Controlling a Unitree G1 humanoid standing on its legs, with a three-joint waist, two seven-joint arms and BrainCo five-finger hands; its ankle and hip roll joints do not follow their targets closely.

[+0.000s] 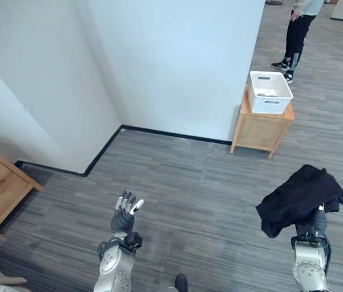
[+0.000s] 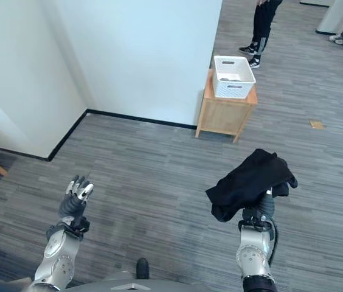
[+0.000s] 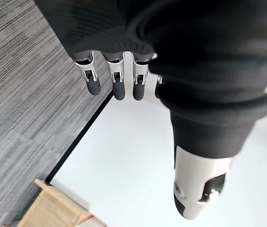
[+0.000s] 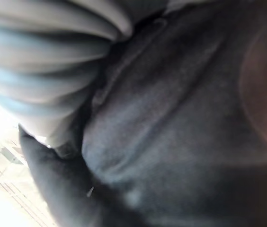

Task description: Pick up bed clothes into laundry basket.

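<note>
Carrying a bundle of black clothing (image 1: pixel 300 198) up off the floor, the right hand (image 2: pixel 261 208) sits underneath it, and the cloth drapes right over the fingers, so whether they are curled or straight cannot be told. In the right wrist view the dark fabric (image 4: pixel 181 123) presses close against the camera. Across on the other side, the left hand (image 1: pixel 125 211) is raised with nothing in it, fingers (image 3: pixel 118 78) straight and spread, thumb apart from them. Well beyond the covered right hand, the white laundry basket (image 1: pixel 270 92) stands on a small wooden cabinet (image 1: pixel 260 128) against the white wall (image 1: pixel 177 61). A person (image 1: pixel 297 33) in dark trousers stands past the basket on the grey plank floor (image 1: pixel 208 188).
</note>
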